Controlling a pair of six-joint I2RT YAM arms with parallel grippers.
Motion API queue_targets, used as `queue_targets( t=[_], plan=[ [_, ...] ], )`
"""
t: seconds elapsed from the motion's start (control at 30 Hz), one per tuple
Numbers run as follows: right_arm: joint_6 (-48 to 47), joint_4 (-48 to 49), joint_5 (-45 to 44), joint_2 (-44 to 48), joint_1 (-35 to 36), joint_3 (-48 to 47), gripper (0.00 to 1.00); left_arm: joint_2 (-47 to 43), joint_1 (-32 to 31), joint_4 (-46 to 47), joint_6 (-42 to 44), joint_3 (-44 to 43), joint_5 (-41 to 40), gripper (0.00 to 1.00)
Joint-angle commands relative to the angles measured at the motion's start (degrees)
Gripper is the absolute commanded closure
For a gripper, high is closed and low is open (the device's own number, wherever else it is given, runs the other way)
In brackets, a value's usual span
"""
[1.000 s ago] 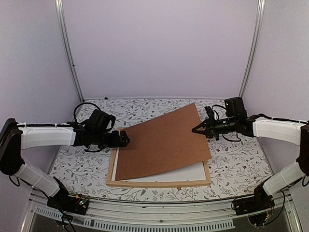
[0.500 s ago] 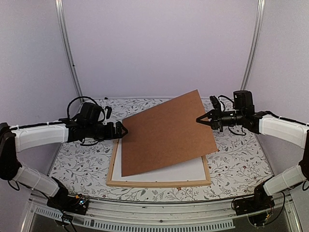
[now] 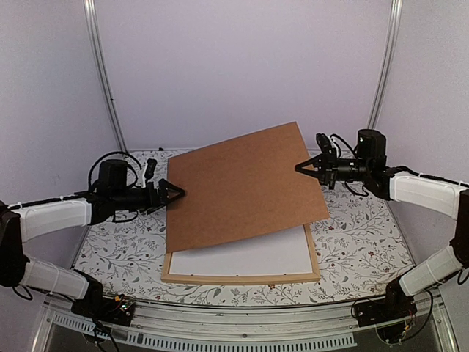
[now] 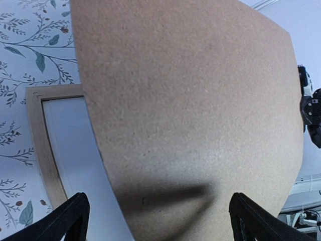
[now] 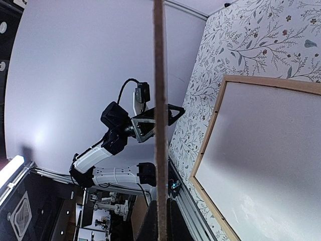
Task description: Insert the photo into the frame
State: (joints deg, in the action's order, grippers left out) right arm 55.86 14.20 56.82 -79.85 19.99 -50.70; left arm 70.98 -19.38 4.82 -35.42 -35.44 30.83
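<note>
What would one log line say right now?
right end effector: shut on backing board | left end effector: open | backing board tilted above frame

The backing board (image 3: 242, 183) is matt brown fibreboard; the frame (image 3: 242, 278), pale smooth wood.

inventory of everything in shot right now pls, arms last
backing board: 1, plain brown, lifted and tilted over the frame, covering its far part
frame: 1, light natural wood, flat on the table, near centre
white sheet: 1, white, lying inside the frame, far part hidden by the board
tablecloth: 1, white with a leafy vine print, covering the table
upright rails: 2, silver metal, at the back left and back right corners
left arm: 1, white and black, reaching in from the left; jaws open at the board's left edge
right arm: 1, white and black, reaching in from the right; jaws shut on the board's right edge
</note>
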Motion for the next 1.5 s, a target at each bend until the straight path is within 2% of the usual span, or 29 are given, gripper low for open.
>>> queue_targets(
  t=[0.0, 0.23, 0.67, 0.97, 1.1, 1.2, 1.3, 1.47],
  plan=[
    [3.7, 8.3, 3.5, -0.2, -0.4, -2.5, 1.00, 0.6, 0.9, 10.4, -2.7, 1.9, 10.2, 0.04],
    [5.0, 11.3, 3.6, -1.1, -0.6, -0.6, 1.00, 0.1, 1.0, 18.7, -6.1, 4.0, 16.4, 0.22],
    [1.4, 12.0, 4.7, -4.5, -2.6, 1.5, 1.00, -2.0, 2.6, 18.9, -6.4, 5.1, 18.3, 0.51],
    [-3.1, 11.9, 5.7, -7.3, -4.0, 3.6, 0.98, -2.4, 3.3, 19.5, -7.4, 4.9, 20.6, 0.75],
    [-5.5, 11.3, 5.5, -8.6, -4.1, 3.7, 0.93, -3.2, 3.4, 19.3, -8.7, 4.6, 21.4, 0.87],
    [-6.9, 10.0, 5.0, -9.3, -4.1, 3.7, 0.87, -4.3, 3.4, 18.2, -9.4, 4.2, 21.3, 1.00],
    [-9.2, 6.7, 3.9, -9.6, -4.0, 3.8, 0.78, -5.6, 3.8, 14.8, -10.1, 3.5, 20.8, 1.00],
    [-14.8, -2.6, -0.2, -8.5, -4.0, 3.4, 0.57, -7.2, 4.7, 8.2, -11.4, 3.0, 22.2, 1.00]
  ],
)
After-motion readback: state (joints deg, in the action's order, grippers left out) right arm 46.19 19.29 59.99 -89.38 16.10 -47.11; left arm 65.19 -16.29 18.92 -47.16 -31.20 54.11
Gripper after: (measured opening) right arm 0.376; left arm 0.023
